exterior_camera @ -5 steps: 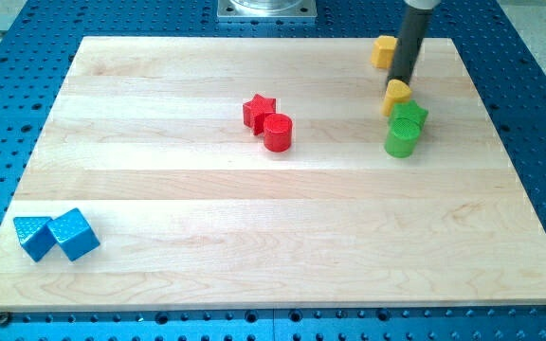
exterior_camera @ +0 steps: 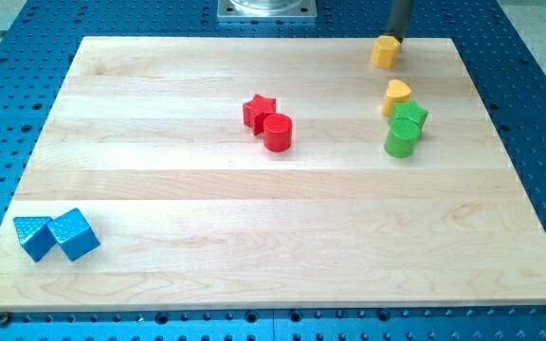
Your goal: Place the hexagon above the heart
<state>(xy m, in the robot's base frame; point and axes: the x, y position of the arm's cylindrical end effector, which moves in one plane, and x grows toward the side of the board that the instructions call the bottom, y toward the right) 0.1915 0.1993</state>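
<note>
At the view's top, my tip (exterior_camera: 393,40) touches the yellow hexagon (exterior_camera: 384,51), above the yellow heart (exterior_camera: 396,96)

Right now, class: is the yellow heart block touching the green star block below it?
Touching. The camera view shows the yellow heart block meeting the green star block with no board visible between them.

A red star-shaped block (exterior_camera: 259,111) sits just left of the frame's centre top, touching a red cylinder block (exterior_camera: 278,133) at its lower right; at right, a green star-shaped block (exterior_camera: 409,116) touches a green cylinder block (exterior_camera: 402,140) below it. A blue triangular block and a blue cube block (exterior_camera: 34,236) (exterior_camera: 74,234) lie side by side, touching, at lower left; all rest on a pale wooden board (exterior_camera: 254,227) over a blue perforated table (exterior_camera: 538,114).
</note>
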